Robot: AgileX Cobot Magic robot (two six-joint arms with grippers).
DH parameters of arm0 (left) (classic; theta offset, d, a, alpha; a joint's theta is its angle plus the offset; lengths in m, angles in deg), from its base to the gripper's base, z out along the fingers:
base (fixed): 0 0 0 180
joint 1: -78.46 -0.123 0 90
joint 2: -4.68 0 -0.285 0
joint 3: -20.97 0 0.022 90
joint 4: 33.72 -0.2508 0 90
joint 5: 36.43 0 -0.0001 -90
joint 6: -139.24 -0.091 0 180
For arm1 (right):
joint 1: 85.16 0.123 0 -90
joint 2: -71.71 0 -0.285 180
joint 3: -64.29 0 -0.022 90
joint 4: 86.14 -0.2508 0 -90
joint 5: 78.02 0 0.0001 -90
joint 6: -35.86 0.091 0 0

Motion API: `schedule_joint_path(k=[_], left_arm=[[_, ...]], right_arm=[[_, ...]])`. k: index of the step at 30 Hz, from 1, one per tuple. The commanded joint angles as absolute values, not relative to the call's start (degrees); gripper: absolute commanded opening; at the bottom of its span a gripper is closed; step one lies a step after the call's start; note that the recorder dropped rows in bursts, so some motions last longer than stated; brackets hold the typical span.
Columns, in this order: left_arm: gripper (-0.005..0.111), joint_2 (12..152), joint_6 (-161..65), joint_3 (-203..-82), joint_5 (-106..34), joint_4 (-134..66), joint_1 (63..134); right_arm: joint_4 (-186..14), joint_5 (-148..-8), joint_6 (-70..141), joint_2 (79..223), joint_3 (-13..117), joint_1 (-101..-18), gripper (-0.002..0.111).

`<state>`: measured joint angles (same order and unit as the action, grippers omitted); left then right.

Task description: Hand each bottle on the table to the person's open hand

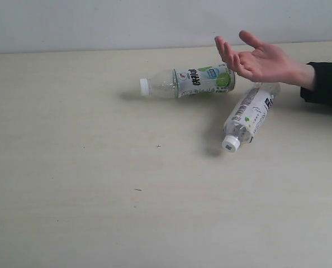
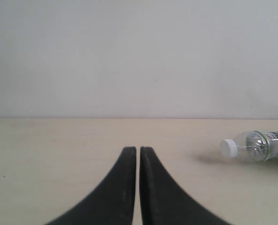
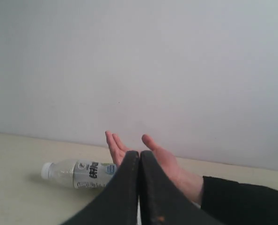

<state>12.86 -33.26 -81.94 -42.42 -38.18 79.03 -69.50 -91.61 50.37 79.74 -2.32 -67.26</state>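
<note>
Nearest to me, both tools are shut with nothing in them. The left tool has its black fingers pressed together over bare bench, and the right tool is closed the same way. Neither arm shows in the exterior view, so I judge both to be hanging back at the near edge.

Further out, the small white-label bottle lies on its side on the right half of the bench. Its long axis runs diagonally, with the cap toward me and slightly left and the base pointing away, under the person's open hand.

Beyond it, the green-and-white-label bottle also lies flat. Its long axis runs nearly across the view, with the white cap to the left and the base just beside the person's fingertips. The hand floats palm-up above the bench at the far right, with a black cuff behind it.

The right wrist view looks almost straight at that hand, and the green-and-white-label bottle sits off to one side. The left wrist view catches only that bottle's cap end, well off its line.

Both bottles are on the right arm's side, so I'd judge the right tool the nearer one. Whichever bottle I go for, the jaws must first open, then close across its axis rather than along it.
</note>
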Motion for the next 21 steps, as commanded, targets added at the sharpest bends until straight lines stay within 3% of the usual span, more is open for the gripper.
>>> schedule_joint_path(k=[1, 21], left_arm=[[0.005, 12.5, -33.3, -81.8, -42.3, -38.4, 78.9], [0.005, 12.5, -33.3, -81.8, -42.3, -38.4, 78.9]], right_arm=[[-68.0, -89.0, 49.9, 79.5, -6.2, -67.1, 0.0], [-69.5, -87.3, 51.5, 79.5, -8.5, -67.1, 0.0]])
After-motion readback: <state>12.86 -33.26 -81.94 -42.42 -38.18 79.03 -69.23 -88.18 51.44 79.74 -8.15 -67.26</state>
